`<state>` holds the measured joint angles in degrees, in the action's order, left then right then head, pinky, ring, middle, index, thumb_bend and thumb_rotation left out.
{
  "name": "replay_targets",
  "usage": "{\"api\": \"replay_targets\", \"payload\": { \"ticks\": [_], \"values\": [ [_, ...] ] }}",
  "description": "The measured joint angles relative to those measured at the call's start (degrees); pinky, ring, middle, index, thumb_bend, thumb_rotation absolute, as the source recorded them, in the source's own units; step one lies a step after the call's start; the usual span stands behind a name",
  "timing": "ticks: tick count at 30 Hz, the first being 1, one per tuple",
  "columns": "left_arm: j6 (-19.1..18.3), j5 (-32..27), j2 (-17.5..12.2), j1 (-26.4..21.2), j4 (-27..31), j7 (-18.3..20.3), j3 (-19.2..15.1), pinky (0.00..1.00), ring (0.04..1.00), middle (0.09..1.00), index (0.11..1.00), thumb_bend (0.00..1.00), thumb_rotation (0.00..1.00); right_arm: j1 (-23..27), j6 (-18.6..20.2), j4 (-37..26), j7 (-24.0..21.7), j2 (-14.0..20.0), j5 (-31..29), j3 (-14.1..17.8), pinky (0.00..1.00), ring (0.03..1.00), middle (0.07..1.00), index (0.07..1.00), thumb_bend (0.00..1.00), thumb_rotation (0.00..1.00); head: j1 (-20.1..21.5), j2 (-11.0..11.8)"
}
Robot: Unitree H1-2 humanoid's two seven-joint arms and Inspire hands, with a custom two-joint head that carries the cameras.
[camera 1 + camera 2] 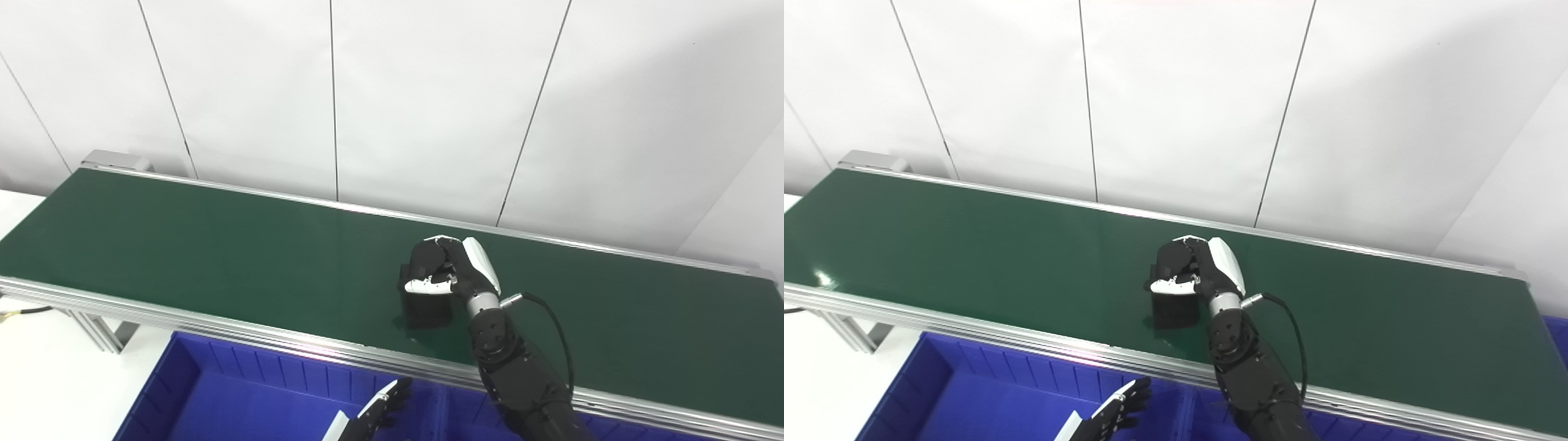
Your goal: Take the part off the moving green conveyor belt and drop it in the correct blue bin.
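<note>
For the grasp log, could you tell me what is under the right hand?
The right hand is closed on a dark part above the green belt; its fingers cover the part's top.

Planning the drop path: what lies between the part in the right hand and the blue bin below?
Left eye view: only bare green belt and its aluminium rail lie between the black part, gripped by the right hand, and the blue bin.

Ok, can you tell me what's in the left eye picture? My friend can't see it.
The right robot hand is closed around a dark part on the green conveyor belt. The left robot hand waits with fingers apart over a blue bin in front of the belt.
</note>
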<state>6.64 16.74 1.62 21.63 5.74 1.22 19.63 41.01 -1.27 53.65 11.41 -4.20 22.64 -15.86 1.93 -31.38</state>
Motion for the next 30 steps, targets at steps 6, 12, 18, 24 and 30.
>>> {"api": "replay_targets", "payload": {
  "ticks": [6, 12, 18, 24, 30],
  "values": [
    [0.00, -0.05, -0.07, -0.12, -0.05, 0.07, 0.01, 0.85, 0.895, 0.910, 0.919, 0.83, 0.90, -0.13, 0.00, 0.00, 2.26, -0.70, -0.46, 0.36, 0.13, 0.402, 0.495, 0.540, 0.52, 0.00, 0.53, 0.35],
    [0.01, -0.60, -0.14, -0.59, -0.50, 0.09, 0.00, 0.84, 0.900, 0.921, 0.924, 0.80, 0.90, -1.51, -1.29, -1.24, 4.62, -0.53, -1.15, 1.60, 0.22, 0.414, 0.501, 0.514, 0.52, 0.00, 1.84, 0.00],
    [0.03, -2.05, -0.16, -1.07, -0.90, 0.24, -0.02, 0.90, 0.922, 0.922, 0.930, 0.79, 0.90, -6.30, -1.55, -9.53, 4.78, 0.07, -2.91, 3.37, 0.20, 0.414, 0.504, 0.505, 0.52, 0.00, 2.46, -0.79],
    [-0.02, -3.73, -0.04, -1.92, -0.97, 0.49, 0.04, 0.91, 0.925, 0.915, 0.931, 0.78, 0.89, -13.53, -1.10, -23.20, 1.82, 1.10, -5.62, 5.49, 0.32, 0.449, 0.498, 0.488, 0.52, 0.00, 2.29, -0.97],
    [-0.14, -3.79, 0.00, -1.92, -1.02, 0.45, -0.03, 0.92, 0.932, 0.921, 0.935, 0.77, 0.90, -20.84, -0.04, -36.88, -2.38, 3.04, -8.11, 6.62, 0.43, 0.430, 0.520, 0.490, 0.52, 0.00, 2.11, -1.40]
  ]
}}
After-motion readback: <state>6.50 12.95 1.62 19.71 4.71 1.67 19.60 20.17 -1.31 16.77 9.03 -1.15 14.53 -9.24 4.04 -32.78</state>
